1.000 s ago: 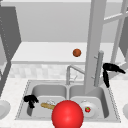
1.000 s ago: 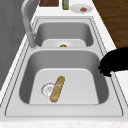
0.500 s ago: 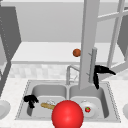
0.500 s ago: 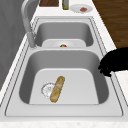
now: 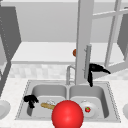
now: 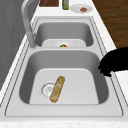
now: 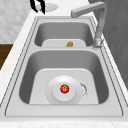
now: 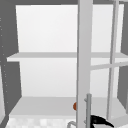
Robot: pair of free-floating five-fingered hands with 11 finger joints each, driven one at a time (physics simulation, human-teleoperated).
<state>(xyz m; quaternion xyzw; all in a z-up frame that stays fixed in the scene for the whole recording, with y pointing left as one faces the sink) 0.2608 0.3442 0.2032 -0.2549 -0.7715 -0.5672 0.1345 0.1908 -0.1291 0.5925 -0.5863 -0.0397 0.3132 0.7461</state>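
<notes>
We see the right hand [image 5: 96,68] in the front view raised above the far rim of the right basin, just beside the grey vertical handle [image 5: 87,61] of the open cabinet door [image 5: 83,37]; its fingers curve downward close to the handle's lower end, and we cannot tell whether they grip it or only touch it. The upper view shows the same hand [image 8: 98,121] at the foot of that handle [image 8: 88,107]. A small orange-brown round object [image 5: 74,52] sits on the cabinet's lower shelf, partly hidden by the door.

The left hand [image 5: 30,99] hangs at the near left edge of the double stainless-steel sink [image 5: 25,90], fingers curled and holding nothing. In the left basin a tan bread loaf [image 6: 57,88] lies across the drain. In the right basin a white round plate [image 7: 63,91] carries a small red tomato [image 7: 64,88]. A large red ball [image 5: 67,114] fills the front view's foreground.
</notes>
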